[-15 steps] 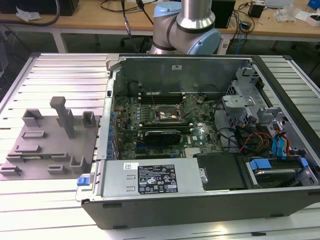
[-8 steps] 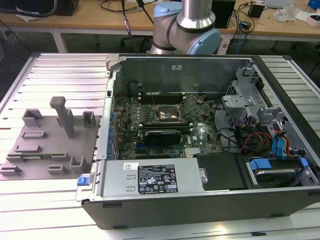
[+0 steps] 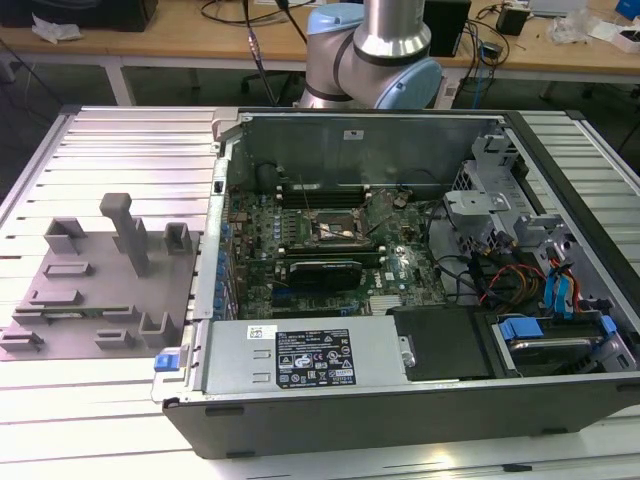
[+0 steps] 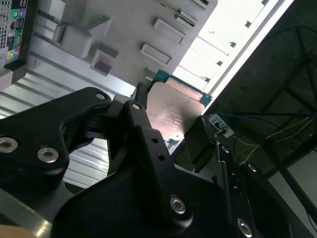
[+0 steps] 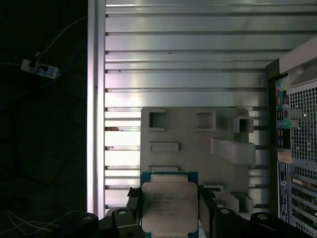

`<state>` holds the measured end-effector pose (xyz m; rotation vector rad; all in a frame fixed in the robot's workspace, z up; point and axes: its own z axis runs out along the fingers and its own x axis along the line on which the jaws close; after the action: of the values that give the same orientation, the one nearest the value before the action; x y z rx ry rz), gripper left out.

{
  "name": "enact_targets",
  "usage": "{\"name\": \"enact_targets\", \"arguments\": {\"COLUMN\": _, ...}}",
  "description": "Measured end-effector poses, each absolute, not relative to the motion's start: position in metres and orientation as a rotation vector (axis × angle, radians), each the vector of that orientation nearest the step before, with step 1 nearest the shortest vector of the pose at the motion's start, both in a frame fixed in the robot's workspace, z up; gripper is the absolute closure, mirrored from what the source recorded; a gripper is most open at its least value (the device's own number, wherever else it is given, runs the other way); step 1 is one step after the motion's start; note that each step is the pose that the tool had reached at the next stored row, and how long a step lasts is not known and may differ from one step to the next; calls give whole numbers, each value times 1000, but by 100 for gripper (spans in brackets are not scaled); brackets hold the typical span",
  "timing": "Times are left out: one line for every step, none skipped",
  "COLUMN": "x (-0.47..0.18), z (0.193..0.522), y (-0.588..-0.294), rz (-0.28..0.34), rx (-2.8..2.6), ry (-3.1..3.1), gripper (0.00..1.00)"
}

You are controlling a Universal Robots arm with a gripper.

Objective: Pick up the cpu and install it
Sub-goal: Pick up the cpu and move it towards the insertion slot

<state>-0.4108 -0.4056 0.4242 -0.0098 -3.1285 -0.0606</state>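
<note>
In the exterior view the arm (image 3: 375,50) rises behind the open computer case (image 3: 400,400), and a grey plate (image 3: 100,290) lies on the slatted table (image 3: 120,150) at the exterior view's left. In the second wrist view the gripper (image 4: 171,119) is clamped narrowly on the cpu (image 4: 173,106), black fingers (image 4: 143,131) pressing on opposite edges. In the first wrist view the chip's silver top faces the camera, with the plate behind it and the case beside it.
</note>
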Motion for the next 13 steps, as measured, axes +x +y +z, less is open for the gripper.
{"name": "enact_targets", "arguments": {"x": -411, "z": 426, "y": -406, "rz": -61, "rx": -10, "ry": -3128, "gripper": 45}}
{"name": "enact_targets", "arguments": {"x": -411, "z": 429, "y": -406, "rz": -61, "rx": -10, "ry": -3129, "gripper": 45}}
{"name": "enact_targets", "arguments": {"x": -411, "z": 431, "y": -406, "rz": -61, "rx": -10, "ry": -3129, "gripper": 45}}
{"name": "enact_targets", "arguments": {"x": -411, "z": 434, "y": -405, "rz": -61, "rx": -10, "ry": -3128, "gripper": 45}}
{"name": "enact_targets", "arguments": {"x": -411, "z": 437, "y": -405, "rz": -61, "rx": -10, "ry": -3128, "gripper": 45}}
{"name": "enact_targets", "arguments": {"x": -411, "z": 438, "y": -405, "rz": -61, "rx": -10, "ry": -3129, "gripper": 45}}
{"name": "enact_targets", "arguments": {"x": -411, "z": 438, "y": -405, "rz": -61, "rx": -10, "ry": -3129, "gripper": 45}}
{"name": "enact_targets", "arguments": {"x": -411, "z": 438, "y": -405, "rz": -61, "rx": -10, "ry": -3129, "gripper": 45}}
{"name": "enact_targets", "arguments": {"x": -411, "z": 438, "y": -405, "rz": -61, "rx": -10, "ry": -3129, "gripper": 45}}
{"name": "enact_targets", "arguments": {"x": -411, "z": 438, "y": -405, "rz": -61, "rx": -10, "ry": -3128, "gripper": 45}}
{"name": "enact_targets", "arguments": {"x": -411, "z": 438, "y": -405, "rz": -60, "rx": -10, "ry": -3128, "gripper": 45}}
{"name": "enact_targets", "arguments": {"x": -410, "z": 438, "y": -405, "rz": -60, "rx": -10, "ry": -3128, "gripper": 45}}
{"name": "enact_targets", "arguments": {"x": -409, "z": 438, "y": -405, "rz": -60, "rx": -10, "ry": -3128, "gripper": 45}}
